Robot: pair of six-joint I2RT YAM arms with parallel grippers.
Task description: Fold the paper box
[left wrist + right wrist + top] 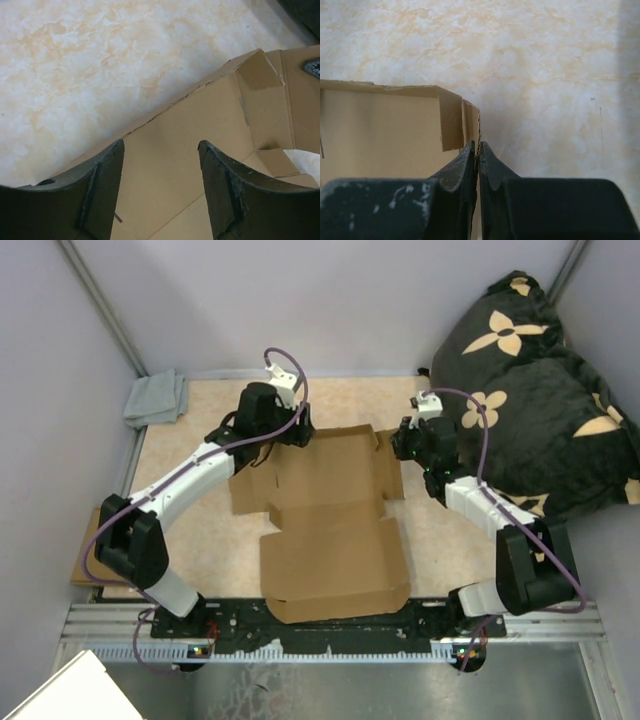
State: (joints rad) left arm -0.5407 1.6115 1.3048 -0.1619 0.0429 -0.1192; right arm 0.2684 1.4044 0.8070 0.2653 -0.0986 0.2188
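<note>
The paper box (335, 530), plain brown cardboard, lies mostly flat in the middle of the table, with its far panels raised. My left gripper (300, 432) is at the box's far left corner. In the left wrist view it (161, 145) stands open over the inner face of a raised wall (210, 115), with nothing between its fingers. My right gripper (400, 445) is at the far right corner. There it (478, 145) is shut on the thin upright edge of the box's side wall (470, 120), next to a folded-in flap (451, 120).
A grey cloth (157, 398) lies at the back left corner of the beige marbled table (200, 400). A large black cushion with tan flowers (540, 390) fills the back right. A small brown cardboard piece (85, 565) sits at the left edge.
</note>
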